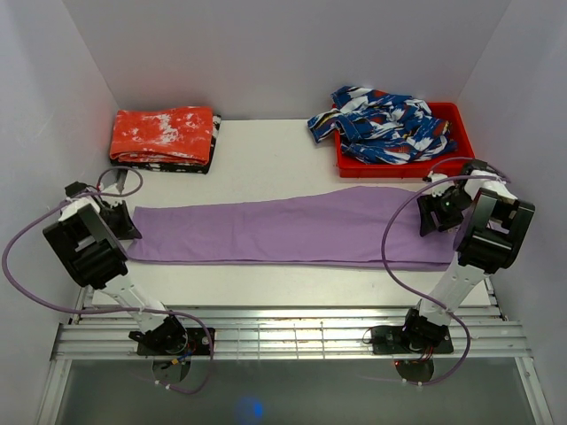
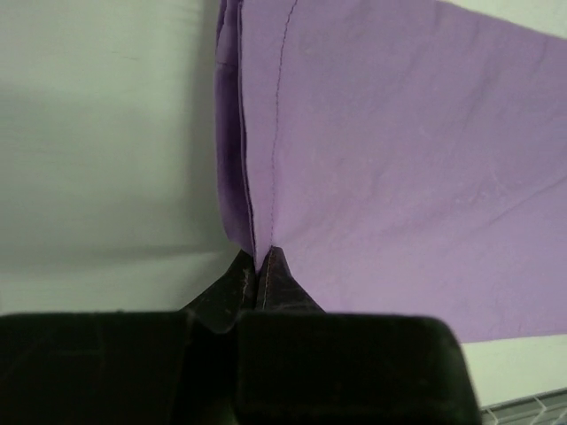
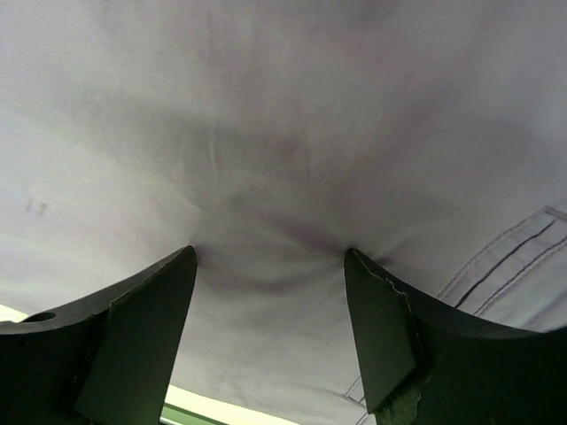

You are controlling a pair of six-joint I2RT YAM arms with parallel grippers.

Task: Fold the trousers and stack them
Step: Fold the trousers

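The lilac trousers [image 1: 283,228] lie stretched flat in a long strip across the table, left to right. My left gripper [image 1: 127,230] is at their left end; in the left wrist view it [image 2: 261,258] is shut on the stitched hem edge of the trousers [image 2: 399,177]. My right gripper [image 1: 431,220] is over their right end. In the right wrist view it [image 3: 270,258] is open, both fingertips [image 3: 177,274] pressing into the cloth [image 3: 283,133], which puckers between them. Seam lines show at the lower right of that view.
A folded red-orange cloth with white blotches [image 1: 164,135] lies at the back left. A red tray [image 1: 461,133] at the back right holds a blue-white-red patterned garment [image 1: 381,124] that spills over its left rim. White walls close in both sides.
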